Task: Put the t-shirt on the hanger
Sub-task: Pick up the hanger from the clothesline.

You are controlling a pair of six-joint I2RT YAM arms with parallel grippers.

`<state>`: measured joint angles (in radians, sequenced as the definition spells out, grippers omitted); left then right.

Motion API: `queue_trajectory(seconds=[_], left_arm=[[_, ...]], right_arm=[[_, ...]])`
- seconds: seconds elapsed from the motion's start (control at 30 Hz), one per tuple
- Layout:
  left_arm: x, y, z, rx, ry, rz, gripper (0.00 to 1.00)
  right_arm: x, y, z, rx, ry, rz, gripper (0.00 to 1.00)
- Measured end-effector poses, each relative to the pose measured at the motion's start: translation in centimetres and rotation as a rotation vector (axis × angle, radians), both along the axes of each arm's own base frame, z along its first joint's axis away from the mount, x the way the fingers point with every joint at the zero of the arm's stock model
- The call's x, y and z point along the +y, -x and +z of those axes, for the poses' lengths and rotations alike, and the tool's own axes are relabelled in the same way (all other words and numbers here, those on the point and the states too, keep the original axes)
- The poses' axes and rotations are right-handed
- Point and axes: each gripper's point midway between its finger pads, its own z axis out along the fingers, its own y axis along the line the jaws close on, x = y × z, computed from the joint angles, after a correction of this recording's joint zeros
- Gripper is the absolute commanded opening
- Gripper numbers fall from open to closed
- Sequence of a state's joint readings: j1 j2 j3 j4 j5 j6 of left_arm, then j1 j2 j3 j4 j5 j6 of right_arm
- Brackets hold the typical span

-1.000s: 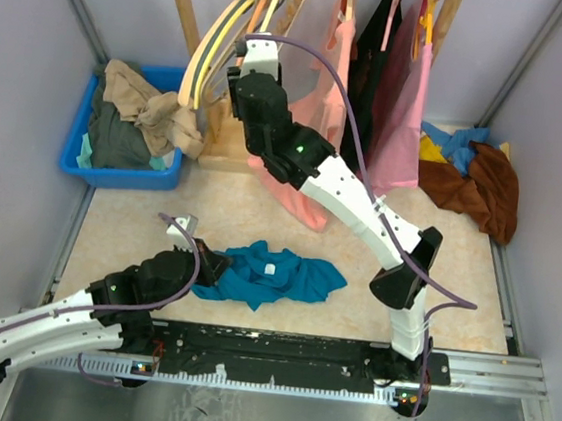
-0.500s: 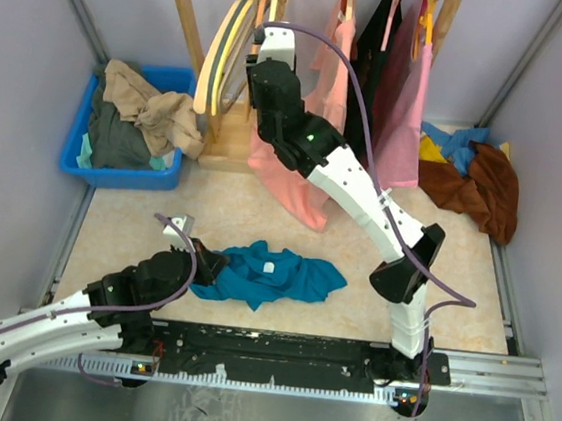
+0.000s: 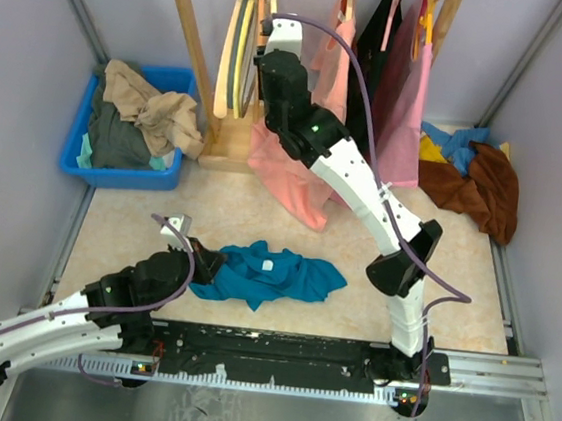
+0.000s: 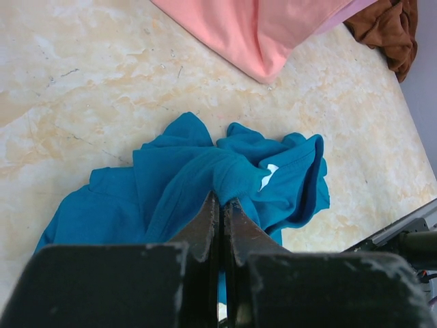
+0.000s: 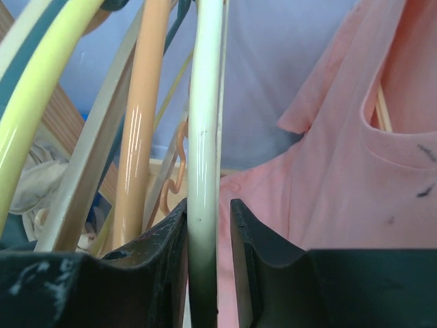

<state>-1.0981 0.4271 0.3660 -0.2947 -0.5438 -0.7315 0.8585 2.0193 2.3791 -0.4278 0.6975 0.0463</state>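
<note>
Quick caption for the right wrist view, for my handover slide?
Right fingers straddle the cream hanger among other hangers, a pink shirt hanging alongside.

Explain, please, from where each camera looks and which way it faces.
Top external: above and behind the bases, looking down on the table, the t-shirt and the clothes rack; both arms show.
Left wrist: low over the table, facing forward; left gripper shut on the t-shirt.
Right wrist: up at the rack, facing it; right gripper astride the hanger.
Shared: top and left wrist both show the t-shirt and the pink shirt.
</note>
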Motion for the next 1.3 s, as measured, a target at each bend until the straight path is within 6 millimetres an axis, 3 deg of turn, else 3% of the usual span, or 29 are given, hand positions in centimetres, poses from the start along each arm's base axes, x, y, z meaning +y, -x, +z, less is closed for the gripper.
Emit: queue_trajectory(seconds=[0.13,0.2,0.47,0.8,1.17,1.3], left_arm=[[0.1,0.0,0.1,-0.003,0.004,0.003,0.00],[0.1,0.0,0.1,-0.003,0.003,0.003,0.00],[0.4,0.0,0.9,-0.012,0.003,0.008,0.00],[0.5,0.0,0.9,-0.012,-0.005,0.007,0.00],[0.6,0.0,1.5,-0.020,-0.003,0.008,0.00],[0.6,0.0,1.5,-0.018,-0.007,0.008,0.00]], right_arm=[[0.5,-0.8,-1.4,0.020,0.021,0.008,0.27],[0.5,-1.0,-1.9,0.027,0.028,0.007,0.18],[0.2,-1.5,-2.1,0.030,0.037,0.004,0.00],[0.0,-1.3,-1.7,0.020,0.053,0.010,0.00],[-1.4,0.4,2.1,-0.032,0.014,0.039,0.00],[-2.0,1.1,2.3,-0.012,0.015,0.041,0.00]])
